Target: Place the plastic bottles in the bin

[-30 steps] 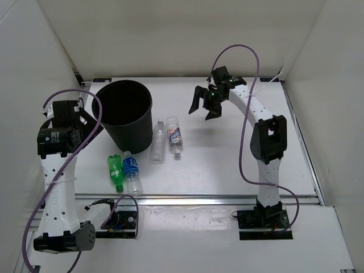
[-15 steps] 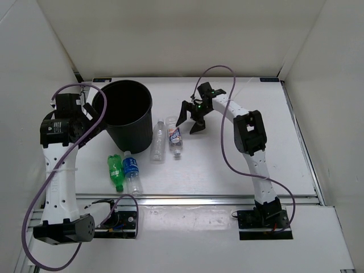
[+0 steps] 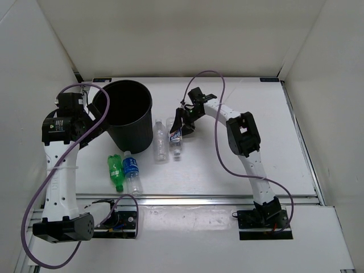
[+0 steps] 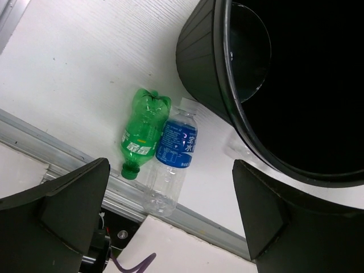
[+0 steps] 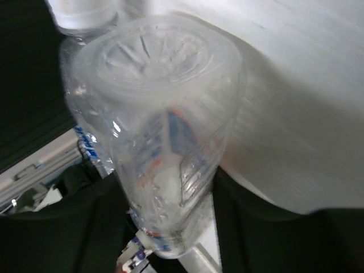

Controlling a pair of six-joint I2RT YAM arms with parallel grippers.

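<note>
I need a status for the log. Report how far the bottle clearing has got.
Done: nothing; no bottle shows in the bin. In hand: the right gripper straddles the dark-label bottle, which lies on the table; grip unconfirmed. To do: that one, plus the plain clear bottle, green bottle and blue-label bottle. The left gripper hangs open.

The dark-label bottle (image 5: pixel 162 131) is blurred, its lower end lost at the frame's bottom — the bin (image 4: pixel 200 62) runs off the upper left.
</note>
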